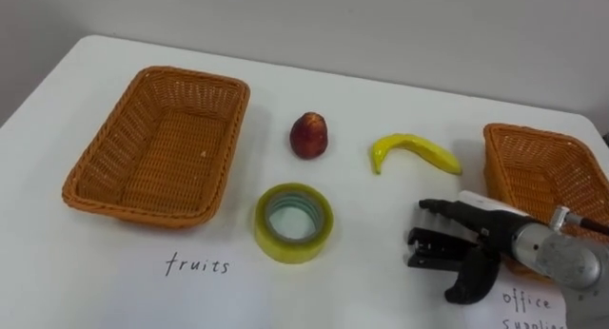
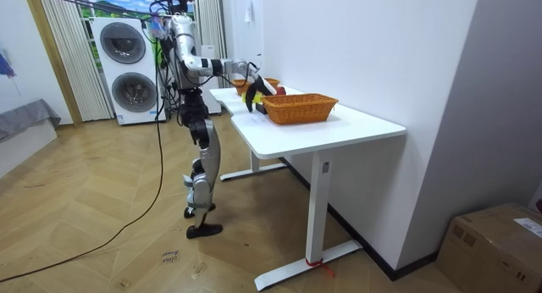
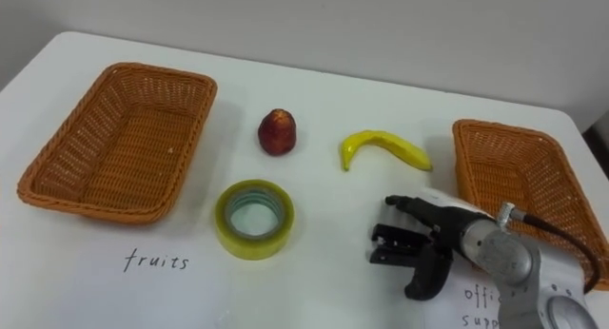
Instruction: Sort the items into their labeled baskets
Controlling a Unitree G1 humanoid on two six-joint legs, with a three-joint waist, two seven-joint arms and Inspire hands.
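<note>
On the white table point(image 1: 381, 110) lie a red apple point(image 1: 310, 135), a yellow banana point(image 1: 413, 151) and a roll of yellow tape point(image 1: 293, 222). The wicker basket point(image 1: 157, 144) labelled "fruits" sits empty at the left. A second wicker basket point(image 1: 542, 177) stands at the right edge, also empty. My right hand point(image 1: 457, 248) hovers low over the table, right of the tape and below the banana, fingers straight and pointing left, thumb hanging down, holding nothing. In the room view I stand at the table's long side with the right arm point(image 2: 229, 69) stretched over it.
Handwritten paper labels lie near the front edge: one point(image 1: 197, 265) below the left basket, another point(image 1: 528, 305) under my right forearm. A washer and dryer stack point(image 2: 129, 69) stands behind me in the room view.
</note>
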